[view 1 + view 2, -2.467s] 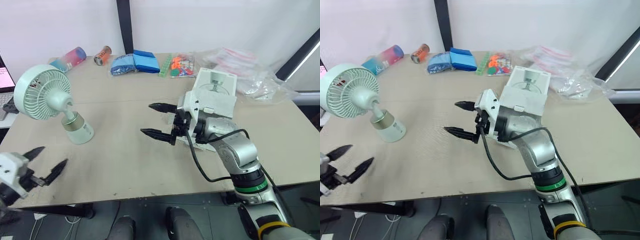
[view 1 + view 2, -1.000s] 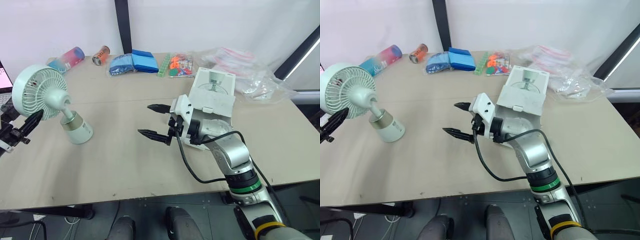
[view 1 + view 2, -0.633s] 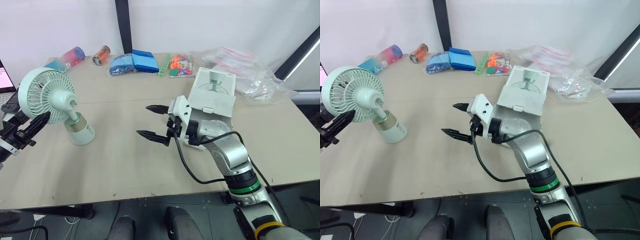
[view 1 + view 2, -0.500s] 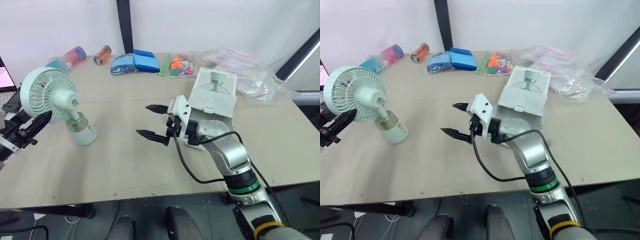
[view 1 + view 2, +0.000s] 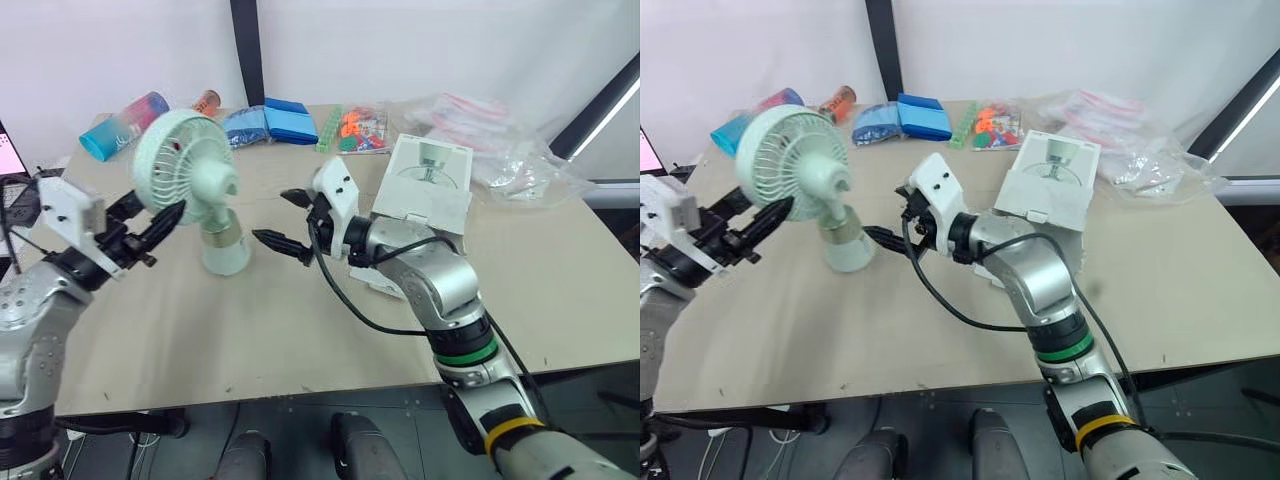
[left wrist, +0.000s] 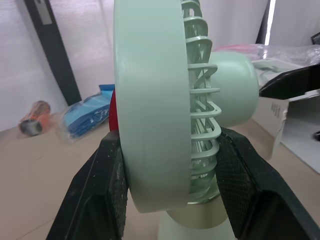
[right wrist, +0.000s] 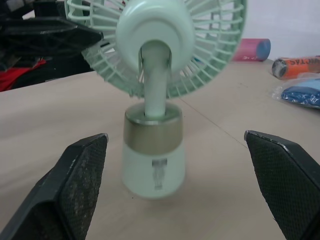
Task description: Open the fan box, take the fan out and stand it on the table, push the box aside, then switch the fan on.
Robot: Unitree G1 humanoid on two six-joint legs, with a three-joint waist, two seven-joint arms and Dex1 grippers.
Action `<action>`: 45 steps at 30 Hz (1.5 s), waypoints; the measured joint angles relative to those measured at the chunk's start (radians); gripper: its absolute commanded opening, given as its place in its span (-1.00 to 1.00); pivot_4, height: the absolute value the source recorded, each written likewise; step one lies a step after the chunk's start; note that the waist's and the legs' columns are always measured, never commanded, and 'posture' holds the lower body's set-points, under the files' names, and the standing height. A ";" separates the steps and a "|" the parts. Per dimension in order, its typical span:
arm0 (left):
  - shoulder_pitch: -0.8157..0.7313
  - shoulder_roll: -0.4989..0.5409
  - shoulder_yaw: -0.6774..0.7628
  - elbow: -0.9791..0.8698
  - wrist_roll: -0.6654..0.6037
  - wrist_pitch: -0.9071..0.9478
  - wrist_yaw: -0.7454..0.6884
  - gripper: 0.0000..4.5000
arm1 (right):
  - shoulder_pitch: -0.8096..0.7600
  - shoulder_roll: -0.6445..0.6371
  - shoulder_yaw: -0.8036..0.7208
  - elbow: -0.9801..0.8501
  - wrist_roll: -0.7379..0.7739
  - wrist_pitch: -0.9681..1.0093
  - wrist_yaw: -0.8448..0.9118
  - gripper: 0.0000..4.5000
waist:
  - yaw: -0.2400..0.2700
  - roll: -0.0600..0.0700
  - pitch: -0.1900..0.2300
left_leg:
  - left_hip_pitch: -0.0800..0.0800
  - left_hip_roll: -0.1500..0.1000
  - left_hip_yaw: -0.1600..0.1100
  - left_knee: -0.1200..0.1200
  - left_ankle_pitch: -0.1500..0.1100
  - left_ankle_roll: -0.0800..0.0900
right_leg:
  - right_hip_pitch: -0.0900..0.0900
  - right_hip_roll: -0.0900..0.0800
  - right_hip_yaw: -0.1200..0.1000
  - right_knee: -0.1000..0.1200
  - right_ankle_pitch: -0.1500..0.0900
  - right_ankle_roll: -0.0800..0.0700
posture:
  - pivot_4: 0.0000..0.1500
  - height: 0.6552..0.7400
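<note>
On the surface (image 5: 300,330), gripped the fan (image 5: 190,170) by its head in the left end effector (image 6: 169,150), newly carried in from the edge, and posed the wide-spread right end effector (image 5: 272,216) near its base for switching.

The room is bright, with soft, even light. The white wall (image 5: 450,40) glows and looks washed out in the left wrist view. The fan (image 5: 185,175) looks a little smeary in the head views. It drops a faint shadow on the table (image 5: 300,330). In the right wrist view, the close black fingers (image 7: 80,170) look fuzzy. The plastic bags (image 5: 500,150) shine a bit.
</note>
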 measured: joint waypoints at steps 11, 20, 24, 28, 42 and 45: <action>-0.032 -0.094 -0.115 -0.057 0.053 0.007 0.086 -0.09 | -0.025 0.051 -0.029 0.059 -0.011 0.055 -0.091 1.00 | -0.001 0.000 0.000 | 0.000 0.000 0.000 0.000 0.000 0.000 | 0.000 0.000 0.000 0.001 0.000 0.000 | 1.00 1.00; -0.072 -0.124 -0.148 -0.057 0.074 0.007 0.109 -0.09 | -0.025 0.063 -0.031 0.079 -0.013 0.062 -0.107 1.00 | 0.000 0.000 0.000 | 0.000 -0.001 0.000 0.000 0.000 0.000 | 0.000 0.000 0.000 0.001 0.000 0.000 | 1.00 1.00; -0.076 -0.141 -0.161 -0.057 0.077 0.007 0.106 -0.09 | -0.025 0.070 -0.031 0.101 -0.023 0.062 -0.109 1.00 | -0.001 0.000 0.000 | 0.000 -0.001 0.000 0.000 0.000 0.000 | 0.000 0.000 0.000 0.001 0.000 0.000 | 1.00 1.00; -0.075 -0.145 -0.178 -0.052 0.096 0.007 0.098 -0.10 | -0.025 0.075 -0.031 0.105 -0.030 0.062 -0.109 0.55 | -0.001 0.000 0.000 | 0.000 -0.001 0.000 0.000 0.000 0.000 | 0.000 0.000 0.000 0.001 0.000 0.000 | 1.00 1.00; -0.073 -0.155 -0.180 -0.033 0.133 0.004 0.084 -0.10 | -0.026 0.082 -0.031 0.105 -0.030 0.061 -0.108 0.44 | -0.001 0.000 0.000 | 0.000 -0.001 0.000 0.000 0.000 0.000 | 0.000 0.000 0.000 0.001 0.000 0.000 | 1.00 1.00; -0.073 -0.161 -0.180 -0.030 0.144 0.002 0.084 -0.10 | -0.026 0.084 -0.031 0.105 -0.030 0.061 -0.108 0.44 | -0.001 0.000 0.000 | 0.000 -0.001 0.000 0.000 0.000 0.000 | 0.000 0.000 0.000 0.001 0.000 0.000 | 1.00 1.00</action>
